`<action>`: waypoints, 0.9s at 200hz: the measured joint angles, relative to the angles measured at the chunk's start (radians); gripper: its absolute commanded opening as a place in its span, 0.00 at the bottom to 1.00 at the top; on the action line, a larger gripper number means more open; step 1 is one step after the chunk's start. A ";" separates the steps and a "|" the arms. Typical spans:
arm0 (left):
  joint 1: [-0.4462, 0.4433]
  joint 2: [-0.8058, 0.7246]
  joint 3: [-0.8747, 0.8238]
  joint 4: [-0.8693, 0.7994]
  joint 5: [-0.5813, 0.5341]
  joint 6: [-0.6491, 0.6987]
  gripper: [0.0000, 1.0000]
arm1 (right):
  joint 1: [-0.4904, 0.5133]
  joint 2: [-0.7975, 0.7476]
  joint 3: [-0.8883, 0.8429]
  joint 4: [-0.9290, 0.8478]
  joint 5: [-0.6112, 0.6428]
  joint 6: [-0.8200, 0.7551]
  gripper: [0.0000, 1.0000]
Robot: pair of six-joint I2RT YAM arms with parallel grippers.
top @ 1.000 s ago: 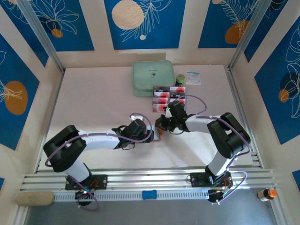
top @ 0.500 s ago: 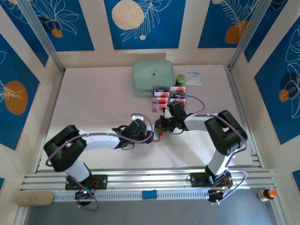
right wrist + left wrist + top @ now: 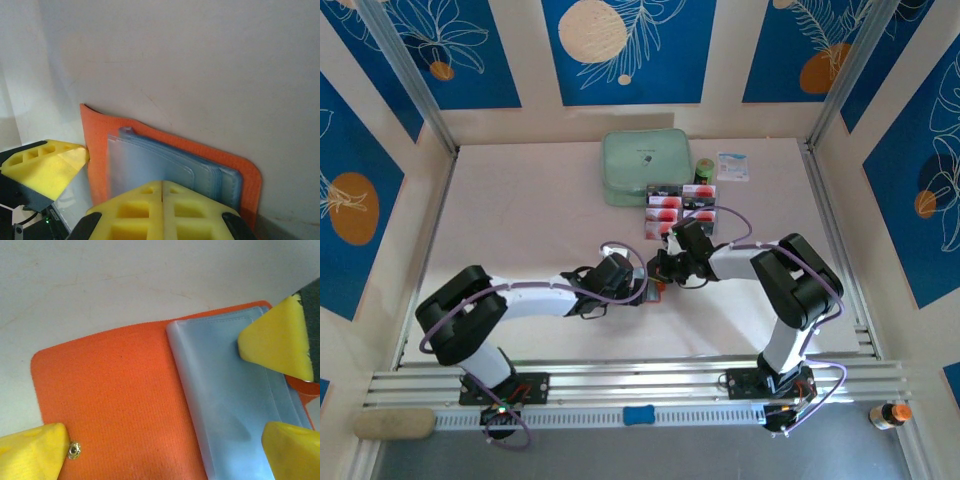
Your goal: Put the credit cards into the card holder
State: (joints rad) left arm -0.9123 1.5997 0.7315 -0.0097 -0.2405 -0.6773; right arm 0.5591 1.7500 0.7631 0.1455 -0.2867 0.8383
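The orange card holder lies open on the table, its clear plastic sleeves fanned to the right. My left gripper is open, one yellow finger by the snap stud and the other at the sleeves' right edge. My right gripper is shut, and its tip rests on the sleeves of the holder. From above, both grippers meet over the holder. The credit cards lie in rows just behind them.
A mint-green case sits at the back centre, with a small green object and a white packet to its right. Aluminium rails run along both table sides.
The right gripper has crept slightly towards the front. The left arm and the holder have stayed where they were.
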 measured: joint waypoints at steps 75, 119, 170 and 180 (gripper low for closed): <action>0.007 0.014 0.014 -0.026 -0.022 0.018 0.83 | -0.005 -0.013 -0.002 -0.003 -0.006 0.016 0.08; 0.008 0.010 -0.001 -0.004 -0.022 0.018 0.82 | -0.018 -0.075 -0.008 -0.011 -0.006 0.027 0.29; 0.009 -0.002 -0.024 0.025 -0.022 0.017 0.79 | -0.018 -0.076 -0.009 -0.008 -0.006 0.030 0.32; 0.009 -0.006 -0.029 0.031 -0.022 0.017 0.79 | -0.018 -0.070 -0.009 -0.003 -0.006 0.030 0.32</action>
State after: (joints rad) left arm -0.9031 1.5940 0.7025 0.0216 -0.2626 -0.6601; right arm 0.5411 1.6798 0.7544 0.1421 -0.2924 0.8684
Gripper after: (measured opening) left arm 0.793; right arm 0.318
